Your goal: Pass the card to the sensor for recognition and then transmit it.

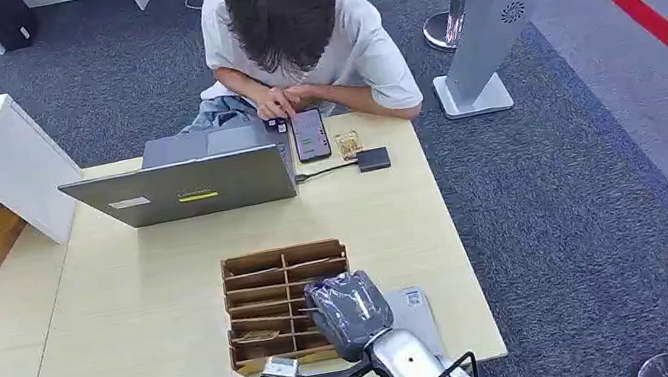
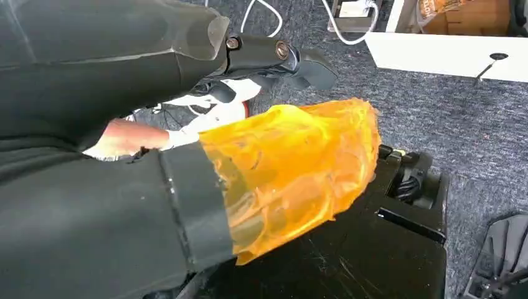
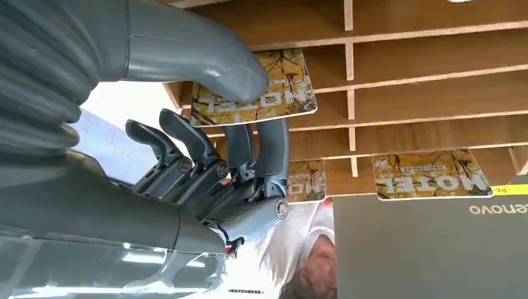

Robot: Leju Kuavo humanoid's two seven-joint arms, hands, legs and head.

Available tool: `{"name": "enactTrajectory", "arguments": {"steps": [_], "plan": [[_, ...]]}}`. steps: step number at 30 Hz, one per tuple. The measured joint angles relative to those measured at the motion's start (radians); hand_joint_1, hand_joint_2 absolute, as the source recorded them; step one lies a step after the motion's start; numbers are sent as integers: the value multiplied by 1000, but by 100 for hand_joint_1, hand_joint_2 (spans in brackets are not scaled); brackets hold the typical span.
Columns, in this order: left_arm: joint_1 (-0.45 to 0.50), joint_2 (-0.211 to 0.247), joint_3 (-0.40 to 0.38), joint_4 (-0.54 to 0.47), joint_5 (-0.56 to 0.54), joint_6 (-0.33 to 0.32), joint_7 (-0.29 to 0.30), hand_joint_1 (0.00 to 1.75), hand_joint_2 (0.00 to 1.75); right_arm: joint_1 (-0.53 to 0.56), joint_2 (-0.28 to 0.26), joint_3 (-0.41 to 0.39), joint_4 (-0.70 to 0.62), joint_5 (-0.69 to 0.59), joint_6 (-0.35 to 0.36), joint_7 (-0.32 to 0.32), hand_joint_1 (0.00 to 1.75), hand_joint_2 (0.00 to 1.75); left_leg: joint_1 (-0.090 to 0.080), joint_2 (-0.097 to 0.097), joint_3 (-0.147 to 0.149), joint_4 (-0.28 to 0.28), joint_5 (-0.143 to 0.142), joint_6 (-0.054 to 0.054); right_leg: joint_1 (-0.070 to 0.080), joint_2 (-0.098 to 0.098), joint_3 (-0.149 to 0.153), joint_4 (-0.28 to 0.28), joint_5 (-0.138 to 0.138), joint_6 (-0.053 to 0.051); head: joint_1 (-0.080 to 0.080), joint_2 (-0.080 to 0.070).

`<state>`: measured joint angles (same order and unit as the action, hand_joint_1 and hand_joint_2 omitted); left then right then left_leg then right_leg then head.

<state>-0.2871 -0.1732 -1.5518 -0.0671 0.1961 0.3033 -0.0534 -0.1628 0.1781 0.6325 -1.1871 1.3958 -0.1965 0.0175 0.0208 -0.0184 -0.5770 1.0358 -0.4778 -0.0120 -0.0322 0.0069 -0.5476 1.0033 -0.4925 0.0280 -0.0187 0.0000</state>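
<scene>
Over the slotted brown wooden card rack (image 3: 436, 93), I have my right hand (image 3: 236, 156) pinching a yellow patterned card (image 3: 261, 93) between thumb and fingers, ready for lifting toward the sensor.

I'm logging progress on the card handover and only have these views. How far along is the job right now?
Early stage. Done: the right hand has reached the wooden card rack and pinches a yellow card between thumb and fingers, right at the slots. In hand: drawing that card out of the rack. Left: carrying it across the table to the small black sensor beside the laptop, then passing it on to the seated person.
</scene>
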Motion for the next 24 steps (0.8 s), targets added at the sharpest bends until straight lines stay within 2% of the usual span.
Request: {"name": "enactTrajectory", "arguments": {"steps": [1, 6, 18, 24], "plan": [[0, 0, 0, -1, 0, 0, 0, 0, 0, 0, 0, 0, 0, -1, -8, -1, 175, 175, 0, 0, 0, 0, 0, 0, 0, 0, 0, 0, 0, 0, 0, 0], [0, 0, 0, -2, 2, 0, 0, 0, 0, 8, 0, 0, -49, -12, -45, -14, 175, 175, 0, 0, 0, 0, 0, 0, 0, 0, 0, 0, 0, 0, 0, 0], [0, 0, 0, -2, 16, 8, 0, 0, 0, 42, -6, -1, -220, -50, -73, -43, 175, 175, 0, 0, 0, 0, 0, 0, 0, 0, 0, 0, 0, 0, 0, 0], [0, 0, 0, -2, 16, 8, 0, 0, 0, 50, -8, -1, -261, -52, -73, -46, 175, 175, 0, 0, 0, 0, 0, 0, 0, 0, -1, 0, 0, 0, 0, 0]]}}
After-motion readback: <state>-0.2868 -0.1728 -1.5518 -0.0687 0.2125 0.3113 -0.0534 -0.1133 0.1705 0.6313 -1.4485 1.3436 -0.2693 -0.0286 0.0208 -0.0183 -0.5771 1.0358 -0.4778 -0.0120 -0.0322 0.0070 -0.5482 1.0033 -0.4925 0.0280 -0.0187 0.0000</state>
